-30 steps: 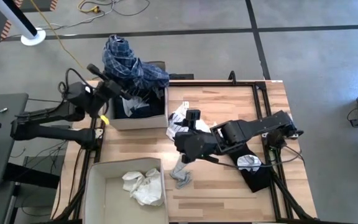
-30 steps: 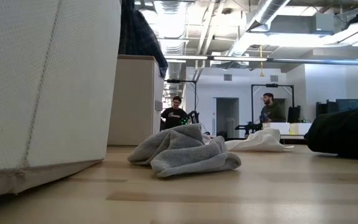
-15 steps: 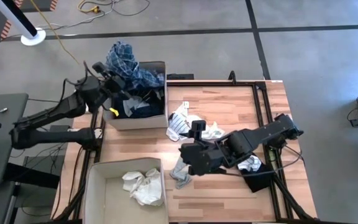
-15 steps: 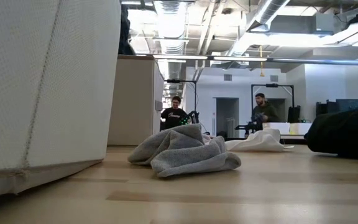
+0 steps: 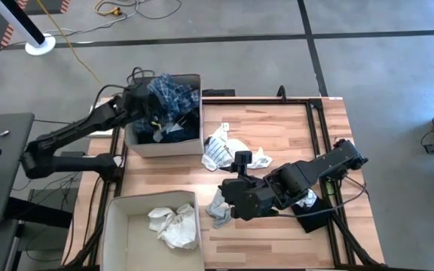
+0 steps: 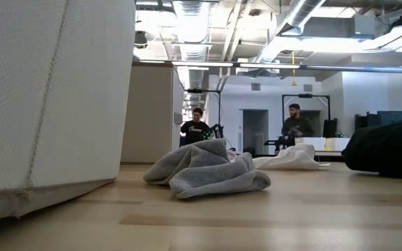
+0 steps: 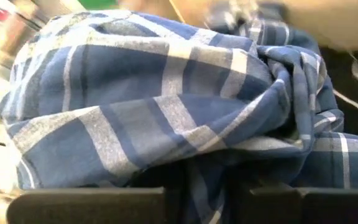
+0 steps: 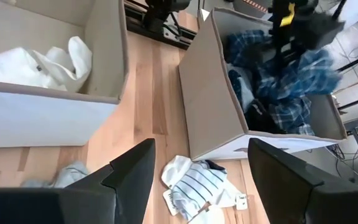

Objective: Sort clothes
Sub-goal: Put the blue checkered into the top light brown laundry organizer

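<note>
At about ten o'clock on the table we see the left gripper [image 5: 148, 108] down inside the far box [image 5: 191, 144], its fingers clamped on the blue plaid garment [image 5: 173, 96], which lies bunched among dark clothes in that box; in the left wrist view the plaid cloth [image 7: 166, 106] fills everything right in front of the fingers. At seven o'clock the near box [image 5: 113, 226] holds a crumpled white garment [image 5: 173, 224]. Near the table's centre a blue-white striped garment [image 5: 218, 150] lies just beside the far box, and at six o'clock a grey garment [image 5: 218, 211] rests on the wood. The right gripper [image 5: 236, 197] hovers just beside it, fingers spread wide and holding nothing. At four o'clock a black garment [image 5: 311, 214] lies partly under the right arm.
</note>
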{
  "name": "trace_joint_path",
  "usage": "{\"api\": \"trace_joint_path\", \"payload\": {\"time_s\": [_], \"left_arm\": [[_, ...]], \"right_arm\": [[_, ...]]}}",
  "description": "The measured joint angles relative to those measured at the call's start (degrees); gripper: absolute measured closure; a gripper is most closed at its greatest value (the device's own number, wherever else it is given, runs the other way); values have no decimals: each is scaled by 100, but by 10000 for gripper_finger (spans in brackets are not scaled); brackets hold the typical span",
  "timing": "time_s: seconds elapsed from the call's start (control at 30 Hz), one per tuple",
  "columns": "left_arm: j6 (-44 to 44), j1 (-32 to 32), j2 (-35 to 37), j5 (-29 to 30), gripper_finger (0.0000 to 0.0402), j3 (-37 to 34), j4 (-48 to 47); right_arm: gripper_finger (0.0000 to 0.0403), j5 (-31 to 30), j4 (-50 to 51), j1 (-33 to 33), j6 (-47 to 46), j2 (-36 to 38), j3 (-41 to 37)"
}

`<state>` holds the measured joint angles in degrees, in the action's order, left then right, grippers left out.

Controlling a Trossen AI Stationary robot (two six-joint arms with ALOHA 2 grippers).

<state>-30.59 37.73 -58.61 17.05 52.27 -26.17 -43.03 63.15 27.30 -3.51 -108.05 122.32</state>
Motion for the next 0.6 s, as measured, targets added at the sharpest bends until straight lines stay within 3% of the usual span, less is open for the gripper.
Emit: {"api": "trace_joint_path", "payload": {"time_s": [0.27, 0.6], "left_arm": [[807, 483, -962, -1131, 357, 1094, -1795], [951, 513, -1721, -1245, 297, 1710, -2735]], "right_arm": [[132, 2, 2, 2, -13, 0, 0], [132, 2, 51, 8, -103, 0, 0]]}}
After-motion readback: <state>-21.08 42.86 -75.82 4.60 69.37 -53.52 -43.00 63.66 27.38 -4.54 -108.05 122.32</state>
